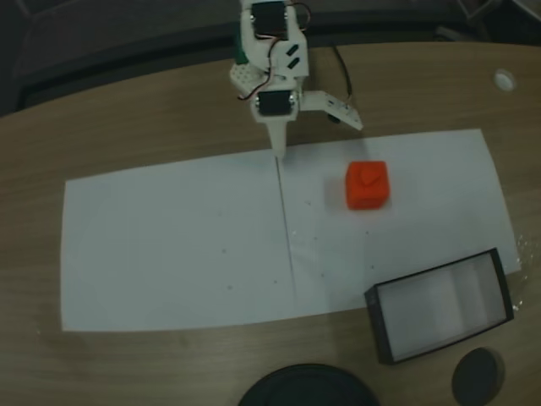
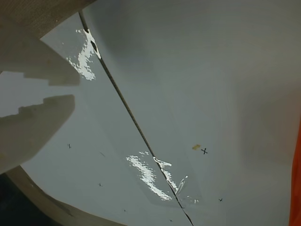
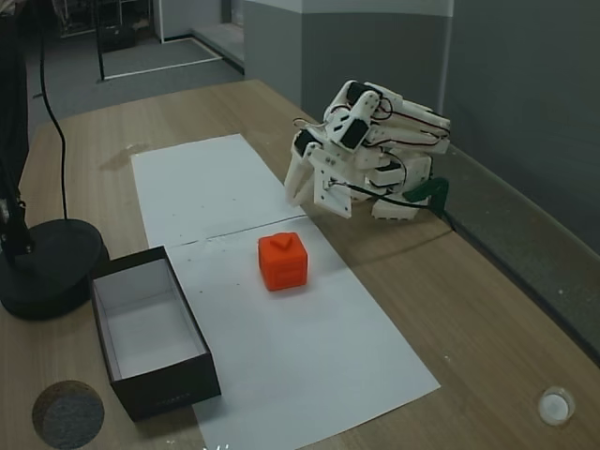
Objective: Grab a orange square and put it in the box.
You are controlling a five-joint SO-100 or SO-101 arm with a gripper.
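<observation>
The orange square (image 1: 367, 184) sits on white paper, right of the sheets' seam in a fixed view, and in front of the arm from the side (image 3: 283, 261). Its edge shows as an orange strip (image 2: 296, 179) at the right border of the wrist view. My gripper (image 1: 317, 139) hangs at the paper's far edge, open and holding nothing, with one finger pointing down at the seam and the other splayed toward the cube. It stands a short way behind the cube (image 3: 317, 202). The box (image 1: 441, 304) lies at the paper's near right corner, with black walls (image 3: 159, 384) and nothing inside.
Two white sheets (image 1: 169, 245) joined by a taped seam cover the wooden table. A large black disc (image 1: 308, 385) and a small one (image 1: 478, 376) sit at the near edge beside the box. A white cap (image 1: 505, 80) lies far right.
</observation>
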